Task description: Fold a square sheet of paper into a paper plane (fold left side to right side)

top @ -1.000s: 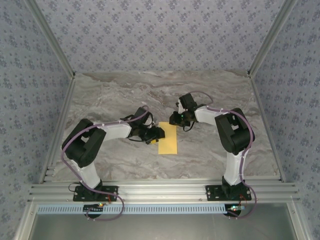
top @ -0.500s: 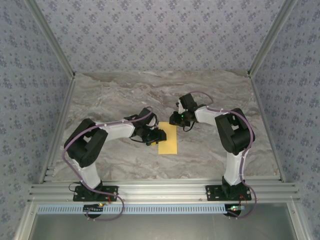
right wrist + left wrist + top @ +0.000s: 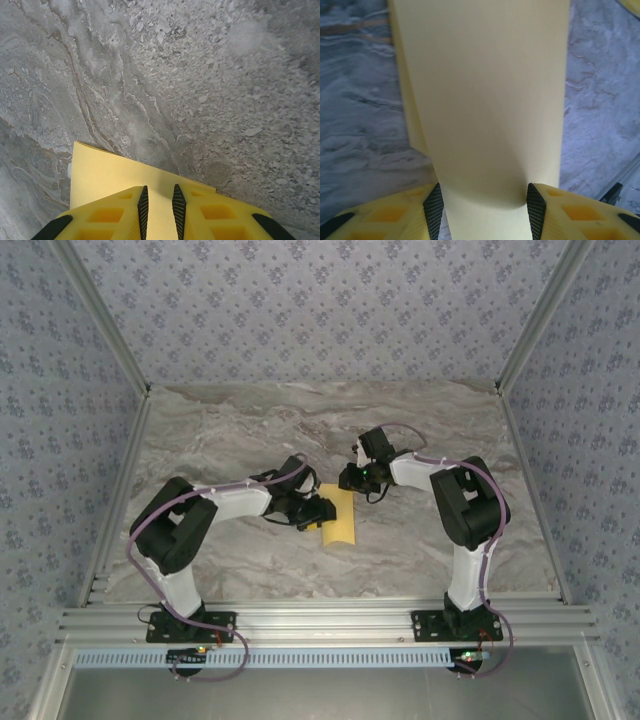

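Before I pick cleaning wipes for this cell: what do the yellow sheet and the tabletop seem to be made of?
The square sheet of paper: thin, matte paper in pale yellow-orange; it bends in a smooth curl and shows no glare. The tabletop: looks like grey-brown marble, veined and speckled, with a dull finish, though it could equally be a printed laminate.

the bench is a grey-brown marbled slab with tan veins, and an aluminium rail runs along its near edge. a yellow-orange square sheet of paper lies near the middle as a narrow strip, its middle bowing up off the surface between its left and right edges.
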### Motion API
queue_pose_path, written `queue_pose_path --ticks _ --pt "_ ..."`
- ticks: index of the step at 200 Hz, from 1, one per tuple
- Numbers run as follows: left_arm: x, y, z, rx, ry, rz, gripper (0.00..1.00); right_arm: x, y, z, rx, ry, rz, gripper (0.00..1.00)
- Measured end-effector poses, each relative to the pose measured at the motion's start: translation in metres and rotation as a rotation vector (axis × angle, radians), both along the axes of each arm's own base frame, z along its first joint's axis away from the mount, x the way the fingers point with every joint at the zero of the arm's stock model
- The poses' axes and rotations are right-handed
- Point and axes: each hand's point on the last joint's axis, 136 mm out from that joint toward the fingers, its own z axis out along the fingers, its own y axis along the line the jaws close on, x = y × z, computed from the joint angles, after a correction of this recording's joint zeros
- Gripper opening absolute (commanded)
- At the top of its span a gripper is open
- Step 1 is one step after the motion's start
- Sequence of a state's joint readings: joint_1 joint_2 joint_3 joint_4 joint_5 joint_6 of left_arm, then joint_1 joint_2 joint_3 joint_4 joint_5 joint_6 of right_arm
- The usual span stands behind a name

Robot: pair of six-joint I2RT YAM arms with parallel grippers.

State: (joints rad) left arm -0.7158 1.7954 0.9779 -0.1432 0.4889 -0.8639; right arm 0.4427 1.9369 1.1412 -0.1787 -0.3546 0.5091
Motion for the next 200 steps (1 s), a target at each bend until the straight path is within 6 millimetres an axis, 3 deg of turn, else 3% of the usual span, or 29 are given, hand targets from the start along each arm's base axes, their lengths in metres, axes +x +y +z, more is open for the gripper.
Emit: queue_pose_path --ticks 63,125,200 --pt "0.004 -0.006 0.007 -0.041 -0.006 0.013 0.5 0.0 0.0 0.0 0.0 0.0 0.0 0.26" --pt "-0.006 0.002 0.017 -0.059 0.007 0.046 0.54 0.0 0.0 0.0 0.0 0.0 0.0 0.26" --pt "-0.002 -0.007 0.028 -0.157 0.009 0.103 0.55 0.0 0.0 0.0 0.0 0.0 0.0 0.26"
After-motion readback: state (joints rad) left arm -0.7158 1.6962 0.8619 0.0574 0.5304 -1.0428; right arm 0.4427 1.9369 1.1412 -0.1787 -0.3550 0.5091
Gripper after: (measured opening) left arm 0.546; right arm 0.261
